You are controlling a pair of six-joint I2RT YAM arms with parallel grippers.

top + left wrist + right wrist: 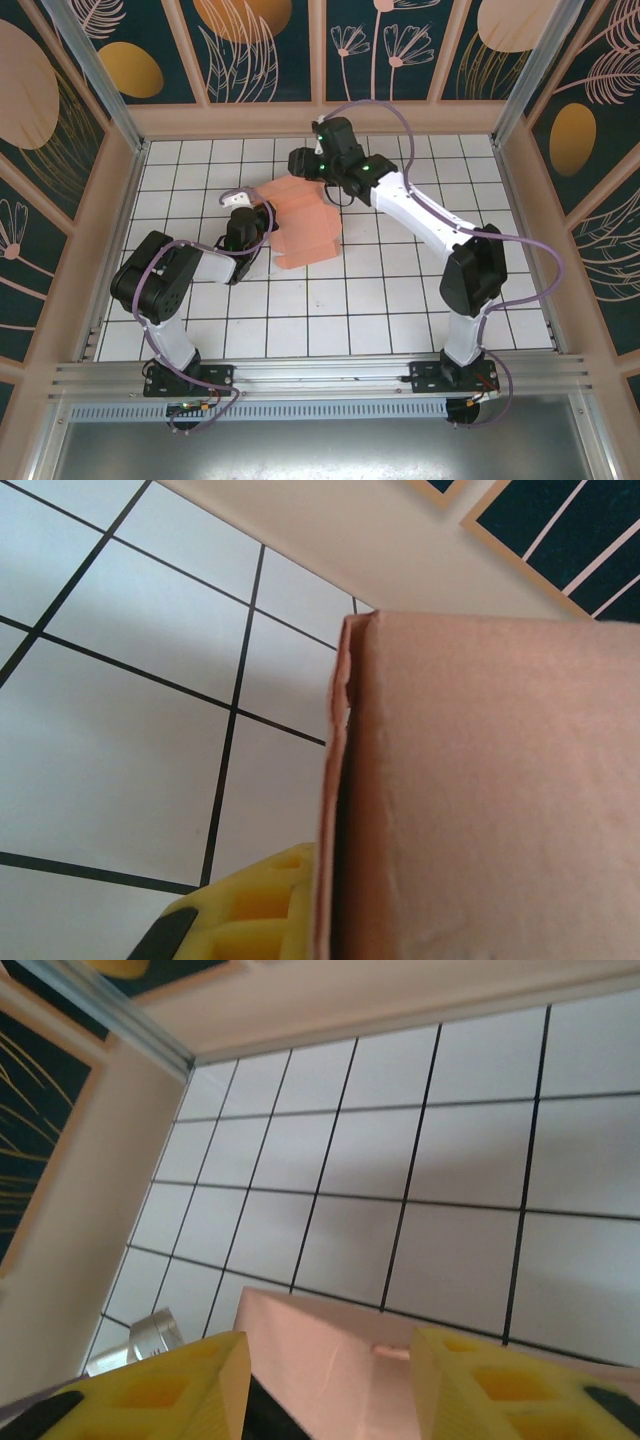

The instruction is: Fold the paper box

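Left gripper [258, 226] pinches the half-formed paper box [306, 228] at nine o'clock; right gripper [303, 164], fingers parted, straddles its twelve o'clock edge; closing looks unfinished.

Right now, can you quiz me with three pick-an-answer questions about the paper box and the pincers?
1. Where is the paper box? A) in a basket B) on the white tiles, left pincer and right pincer at its edges C) on a shelf
2. What colour is it? A) pink B) blue C) green
3. The right pincer is: A) shut tight B) open C) holding a spoon
Answers: 1 B, seen from above; 2 A, pink cardboard; 3 B, its yellow fingers stand apart.
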